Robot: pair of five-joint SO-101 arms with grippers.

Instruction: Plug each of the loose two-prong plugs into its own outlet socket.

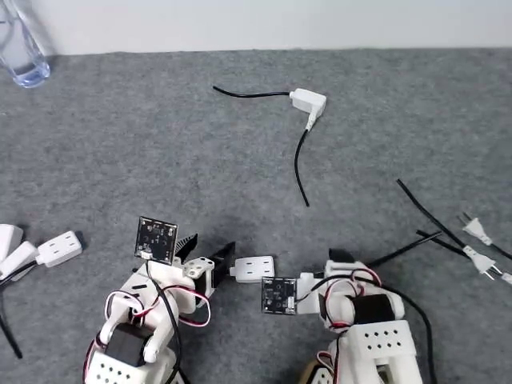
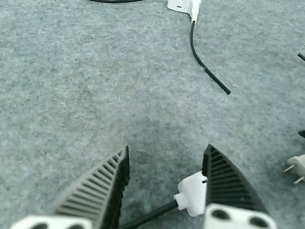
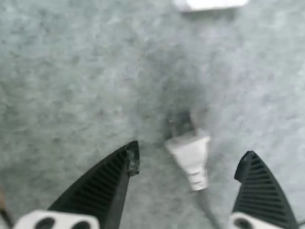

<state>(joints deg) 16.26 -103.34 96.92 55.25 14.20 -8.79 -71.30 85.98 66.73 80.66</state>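
My left gripper is open low over the carpet, and a white outlet socket with a black cord lies against its right-hand finger. In the high view this socket lies between the two arms, just past the left gripper. My right gripper is open around a white two-prong plug on the carpet. Its prongs point at the socket a short way off. The same plug also appears beside the left gripper. Two more loose plugs lie at the right.
At the far middle, a white socket has a plug in it and black cords trailing away. Three more white sockets lie at the left edge. A clear glass stands in the far left corner. Black cables cross the right side.
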